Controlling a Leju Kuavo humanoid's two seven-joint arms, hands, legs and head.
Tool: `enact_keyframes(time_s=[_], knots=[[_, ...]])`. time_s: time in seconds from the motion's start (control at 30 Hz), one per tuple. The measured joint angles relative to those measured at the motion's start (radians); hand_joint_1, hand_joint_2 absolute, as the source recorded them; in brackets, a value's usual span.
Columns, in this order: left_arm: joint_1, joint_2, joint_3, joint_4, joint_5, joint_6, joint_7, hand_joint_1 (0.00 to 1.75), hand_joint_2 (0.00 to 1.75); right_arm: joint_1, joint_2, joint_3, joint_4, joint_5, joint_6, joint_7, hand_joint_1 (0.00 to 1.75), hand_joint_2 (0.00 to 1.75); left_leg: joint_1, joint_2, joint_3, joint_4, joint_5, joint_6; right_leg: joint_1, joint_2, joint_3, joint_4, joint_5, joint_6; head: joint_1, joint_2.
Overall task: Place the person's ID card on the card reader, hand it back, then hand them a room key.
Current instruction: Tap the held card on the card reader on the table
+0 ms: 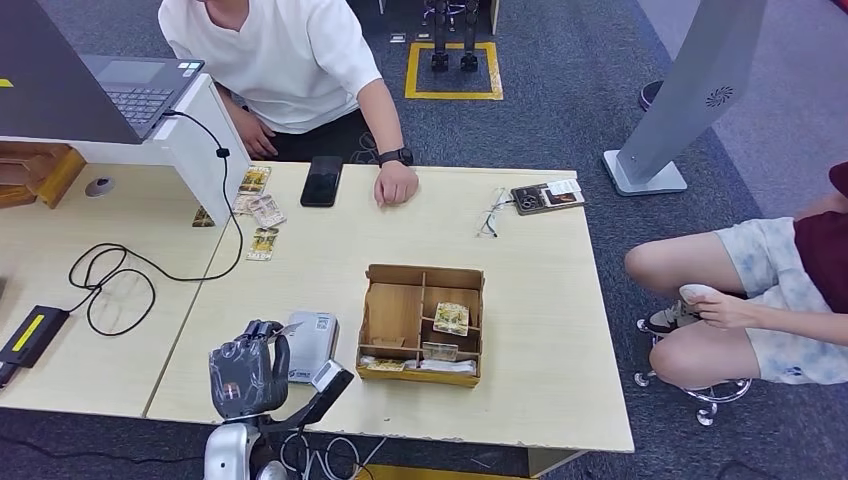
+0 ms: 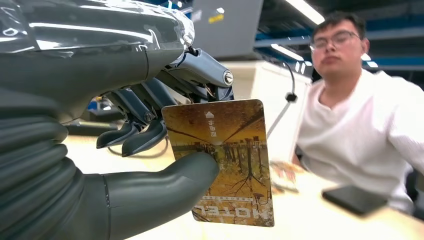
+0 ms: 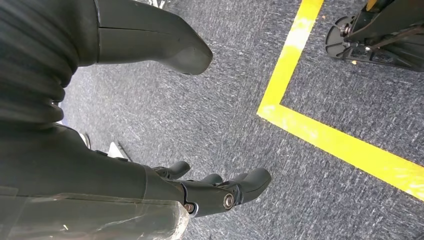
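One card (image 2: 225, 165) reading "MOTEL", upside down, is pinched by the left hand (image 2: 150, 150); the right hand (image 3: 165, 125) hangs spread, holding nothing.

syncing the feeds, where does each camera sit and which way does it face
Head view: high on the robot, looking down at the table; left robot hand rises from below.
Left wrist view: behind the left robot hand, facing the person in white; thumb pinches a motel card.
Right wrist view: hanging arm, facing carpet; right robot hand holds nothing.
Shared: head and left wrist views both show that person and the phone.

Pale table (image 1: 560, 330), wooden tray (image 1: 422, 325), phone (image 1: 322, 181), cards (image 1: 263, 222)
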Motion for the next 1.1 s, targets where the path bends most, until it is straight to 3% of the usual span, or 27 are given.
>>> enact_keyframes(time_s=[0.43,1.1], knots=[[-0.001,0.018,-0.085,0.112,0.006,0.0,0.052,1.75,1.75,0.0,-0.003,0.0,0.0,-0.001,0.003,0.0,0.0,1.75,0.0,0.0,0.0,0.0,0.0,0.0,0.0,0.0,0.0,0.0,0.0,0.0,0.0,0.0],[-0.022,0.056,-0.171,0.18,0.005,0.0,0.116,1.75,1.75,0.0,-0.006,0.0,0.002,-0.001,0.004,0.0,0.0,1.75,0.0,0.0,0.001,0.0,0.0,0.0,0.0,0.0,0.002,0.0,0.0,0.0,0.0,0.0]])
